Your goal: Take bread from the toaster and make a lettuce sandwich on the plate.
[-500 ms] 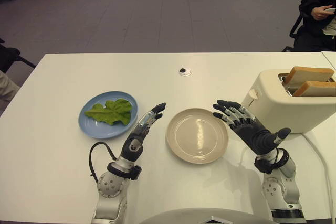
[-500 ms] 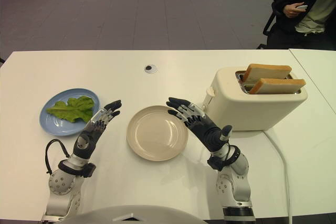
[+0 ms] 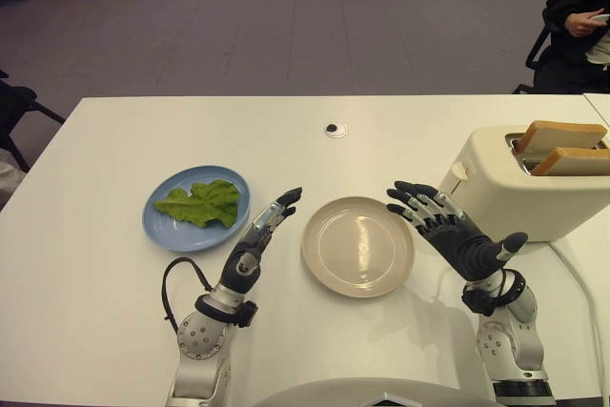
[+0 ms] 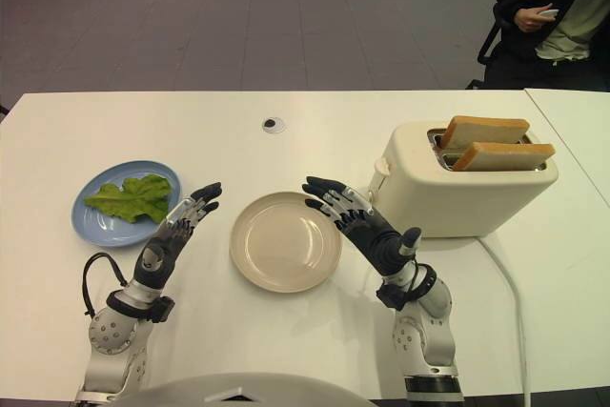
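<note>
A cream toaster (image 4: 457, 193) stands at the right of the white table with two slices of bread (image 4: 491, 143) sticking up from its slots. An empty beige plate (image 4: 284, 240) lies in the middle. To its left, a blue plate (image 4: 95, 226) carries a green lettuce leaf (image 4: 132, 196). My left hand (image 4: 172, 235) hovers between the two plates, open, fingers stretched forward. My right hand (image 4: 367, 224) is held open over the beige plate's right rim, just left of the toaster, holding nothing.
A small round black-and-white disc (image 4: 273, 124) is set in the table near its far edge. The toaster's white cord (image 4: 510, 283) runs down the table's right side. A second table (image 4: 581, 131) adjoins at the right.
</note>
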You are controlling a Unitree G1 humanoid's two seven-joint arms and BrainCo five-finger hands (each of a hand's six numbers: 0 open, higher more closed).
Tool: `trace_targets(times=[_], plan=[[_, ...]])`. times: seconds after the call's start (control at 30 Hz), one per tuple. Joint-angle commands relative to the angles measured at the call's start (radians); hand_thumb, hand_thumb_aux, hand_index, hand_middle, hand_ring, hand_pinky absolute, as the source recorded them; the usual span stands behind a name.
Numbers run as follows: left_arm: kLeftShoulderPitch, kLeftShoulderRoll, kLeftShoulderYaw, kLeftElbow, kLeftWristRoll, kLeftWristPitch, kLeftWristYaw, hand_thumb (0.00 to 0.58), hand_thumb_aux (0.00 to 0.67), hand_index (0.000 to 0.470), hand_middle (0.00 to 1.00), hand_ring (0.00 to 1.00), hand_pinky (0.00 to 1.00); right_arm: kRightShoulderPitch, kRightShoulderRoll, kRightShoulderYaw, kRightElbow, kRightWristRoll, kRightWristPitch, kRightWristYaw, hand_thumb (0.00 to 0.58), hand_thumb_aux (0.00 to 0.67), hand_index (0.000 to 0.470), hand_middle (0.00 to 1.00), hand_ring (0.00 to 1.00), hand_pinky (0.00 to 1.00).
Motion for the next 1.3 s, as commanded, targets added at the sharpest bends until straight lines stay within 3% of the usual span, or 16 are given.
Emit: trace_targets(times=[0.03, 0.17, 0.23, 0.3, 0.4, 0.53, 0.63, 0.67, 0.7, 0.73, 0.83, 1.03, 1.07, 1.1, 1.3], plan=[[0.006, 0.000, -0.005, -0.001, -0.012, 0.010, -0.005, 0.000, 0.000, 0.000, 0.00, 0.00, 0.00, 0.002, -0.006, 0.004, -0.004, -0.004, 0.005, 0.007, 0.000, 0.000, 0.000, 0.00, 0.00, 0.00], [0.013, -0.007, -0.014, -0.008, -0.011, 0.009, -0.003, 0.000, 0.000, 0.000, 0.00, 0.00, 0.00, 0.002, -0.070, -0.072, -0.152, 0.071, 0.007, 0.015, 0.000, 0.000, 0.000, 0.00, 0.00, 0.00], [0.011, -0.011, -0.022, -0.007, -0.010, 0.011, -0.004, 0.000, 0.000, 0.000, 0.00, 0.00, 0.00, -0.056, -0.178, -0.260, -0.254, 0.160, 0.018, -0.045, 0.000, 0.000, 0.000, 0.00, 0.00, 0.00], [0.015, -0.021, -0.030, -0.012, -0.001, 0.013, 0.004, 0.000, 0.000, 0.000, 0.00, 0.00, 0.00, -0.147, -0.313, -0.453, -0.175, 0.110, -0.036, -0.078, 0.000, 0.000, 0.000, 0.00, 0.00, 0.00], [0.016, -0.028, -0.040, -0.023, 0.007, 0.019, 0.012, 0.000, 0.000, 0.000, 0.00, 0.00, 0.00, -0.287, -0.485, -0.591, 0.101, -0.197, -0.219, -0.150, 0.000, 0.000, 0.000, 0.00, 0.00, 0.00], [0.007, -0.031, -0.038, -0.013, 0.010, 0.021, 0.012, 0.000, 0.000, 0.000, 0.00, 0.00, 0.00, -0.417, -0.713, -0.543, 0.514, -0.881, -0.601, -0.455, 0.000, 0.000, 0.000, 0.00, 0.00, 0.00], [0.000, -0.032, -0.038, -0.005, 0.010, 0.022, 0.009, 0.000, 0.000, 0.000, 0.00, 0.00, 0.00, -0.448, -0.805, -0.470, 0.691, -1.089, -0.659, -0.647, 0.000, 0.000, 0.000, 0.00, 0.00, 0.00], [-0.002, -0.033, -0.039, -0.003, 0.011, 0.022, 0.010, 0.000, 0.000, 0.000, 0.00, 0.00, 0.00, -0.456, -0.827, -0.437, 0.756, -1.143, -0.666, -0.722, 0.128, 0.079, 0.055, 0.00, 0.00, 0.00], [-0.004, -0.034, -0.040, -0.001, 0.013, 0.022, 0.010, 0.000, 0.000, 0.000, 0.00, 0.00, 0.00, -0.462, -0.848, -0.402, 0.815, -1.198, -0.669, -0.796, 0.425, 0.323, 0.227, 0.00, 0.00, 0.00], [-0.006, -0.035, -0.041, 0.001, 0.014, 0.023, 0.010, 0.000, 0.000, 0.000, 0.00, 0.00, 0.00, -0.473, -0.864, -0.368, 0.873, -1.240, -0.676, -0.860, 0.472, 0.381, 0.267, 0.00, 0.00, 0.00], [-0.005, -0.033, -0.040, 0.001, 0.012, 0.025, 0.009, 0.000, 0.000, 0.000, 0.00, 0.00, 0.00, -0.519, -0.887, -0.265, 1.000, -1.315, -0.723, -1.004, 0.524, 0.462, 0.324, 0.00, 0.00, 0.00], [-0.006, -0.032, -0.036, 0.003, 0.011, 0.026, 0.010, 0.000, 0.000, 0.000, 0.00, 0.00, 0.00, -0.590, -0.915, -0.131, 1.121, -1.306, -0.799, -1.122, 0.532, 0.478, 0.335, 0.00, 0.00, 0.00], [-0.006, -0.032, -0.036, 0.003, 0.011, 0.027, 0.010, 0.000, 0.000, 0.000, 0.00, 0.00, 0.00, -0.596, -0.917, -0.117, 1.132, -1.297, -0.806, -1.126, 0.556, 0.533, 0.374, 0.00, 0.00, 0.00], [-0.005, -0.032, -0.035, 0.002, 0.010, 0.027, 0.011, 0.000, 0.000, 0.000, 0.00, 0.00, 0.00, -0.601, -0.918, -0.104, 1.139, -1.291, -0.811, -1.131, 0.580, 0.670, 0.470, 0.00, 0.00, 0.00], [-0.007, -0.030, -0.030, 0.003, 0.011, 0.028, 0.011, 0.000, 0.000, 0.000, 0.00, 0.00, 0.00, -0.649, -0.910, -0.086, 1.192, -1.082, -0.879, -1.012, 0.580, 0.670, 0.470, 0.00, 0.00, 0.00]])
